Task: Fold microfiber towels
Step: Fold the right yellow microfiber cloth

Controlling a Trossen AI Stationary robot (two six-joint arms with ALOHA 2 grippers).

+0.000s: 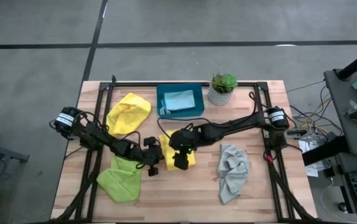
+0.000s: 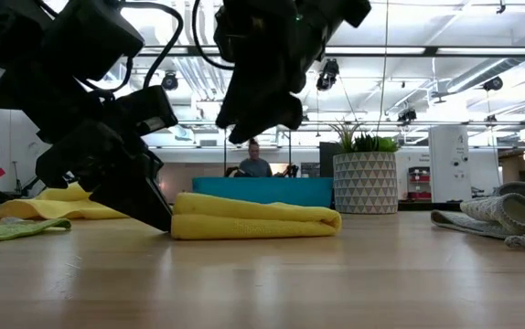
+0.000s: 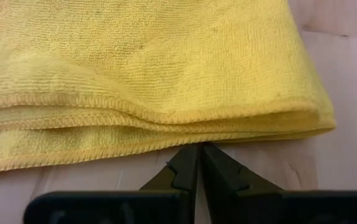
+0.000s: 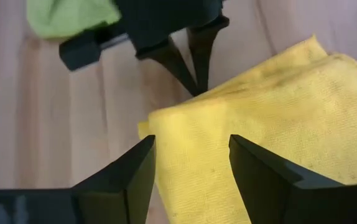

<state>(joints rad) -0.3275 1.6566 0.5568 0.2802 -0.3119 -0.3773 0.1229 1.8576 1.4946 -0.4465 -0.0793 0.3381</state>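
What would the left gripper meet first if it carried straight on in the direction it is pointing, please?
The left gripper, shut, points at the layered edge of the folded yellow towel just ahead; it would likely meet that edge first, though whether it already touches is unclear.

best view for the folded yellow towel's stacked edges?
Left wrist view: the folded yellow towel fills it, its hemmed layers stacked just ahead of the shut left pincer. Low view shows it side-on as a flat roll. Right wrist view shows only its top between open fingers. High view: arms mostly cover it.
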